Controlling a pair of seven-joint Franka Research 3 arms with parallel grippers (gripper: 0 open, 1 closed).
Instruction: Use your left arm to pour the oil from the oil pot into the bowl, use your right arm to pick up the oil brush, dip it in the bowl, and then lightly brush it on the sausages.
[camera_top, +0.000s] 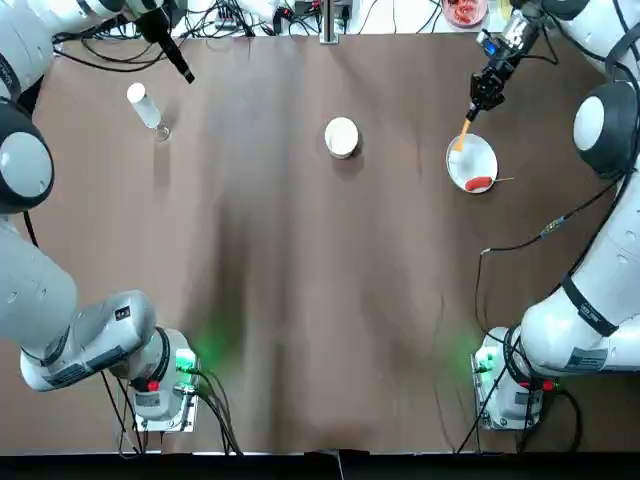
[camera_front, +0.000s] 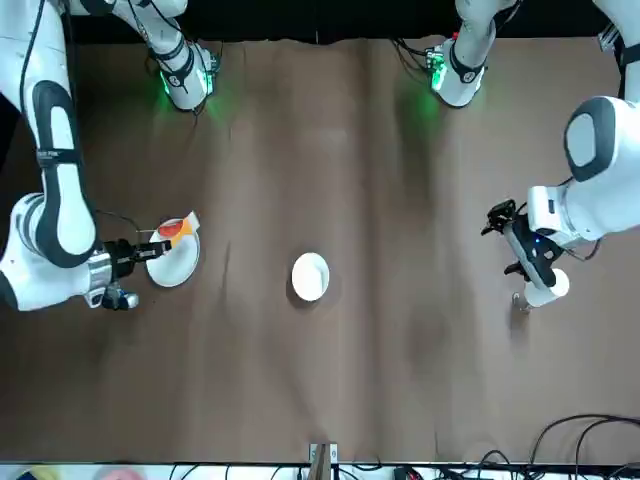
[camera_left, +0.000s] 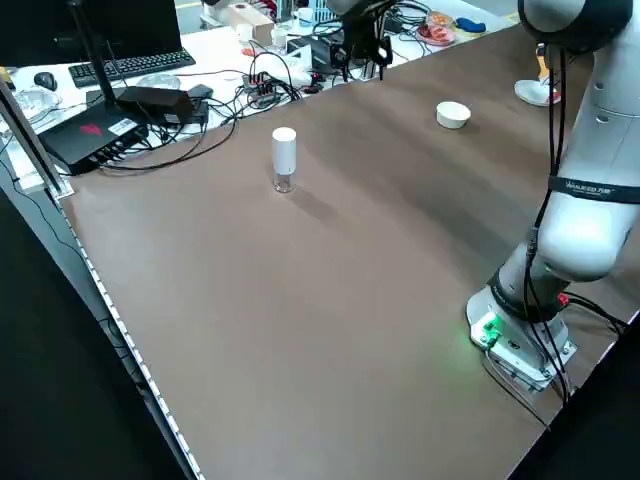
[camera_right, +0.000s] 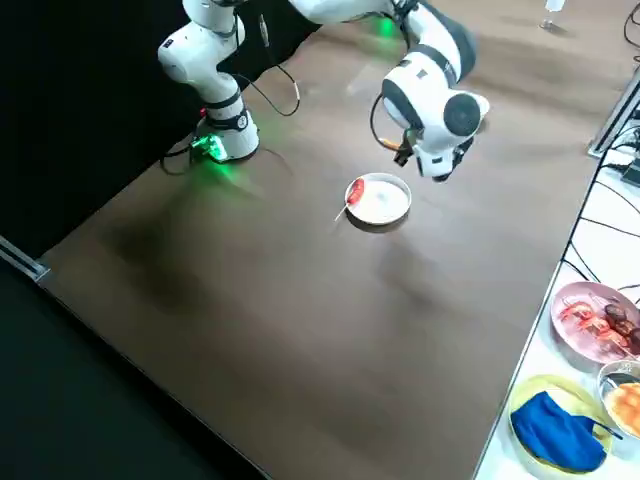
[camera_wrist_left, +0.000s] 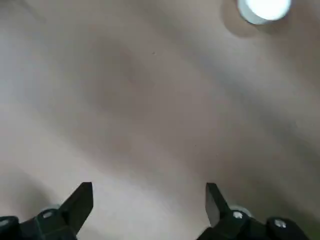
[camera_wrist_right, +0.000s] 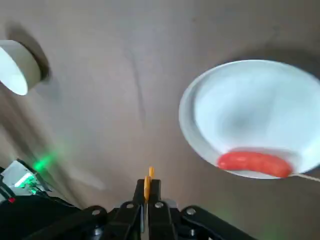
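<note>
- Brush first: the oil brush (camera_top: 461, 135) has its yellow-orange handle pinched in your right tool (camera_wrist_right: 148, 192), fingers closed tight on it. The top view shows it hanging over the far rim of the plate (camera_top: 484, 152). Its pale tip is not clear to see.
- Handling, as a judgement: the brush looks light and stiff in the handle and soft at the tip. A grip well up the handle should leave the tip free for dipping.
- Sausage (camera_top: 478, 183) lies on the near side of the plate, its thin skewer stick pointing off the rim. It is probably slick and apt to roll, so stroke lightly.
- Bowl (camera_top: 341, 137) stands mid-counter, well apart from the plate. You cannot tell from these views whether it holds oil.
- Oil pot (camera_top: 147, 108) stands upright near the far left of the counter (camera_top: 300, 300), white cap on.
- Your left tool (camera_wrist_left: 149, 202) hangs beyond the pot, fingers spread wide, holding nothing.
- Judgement: the pot is clear, smooth and slim, so likely slippery and tippy. Take it round the body below the cap.
</note>
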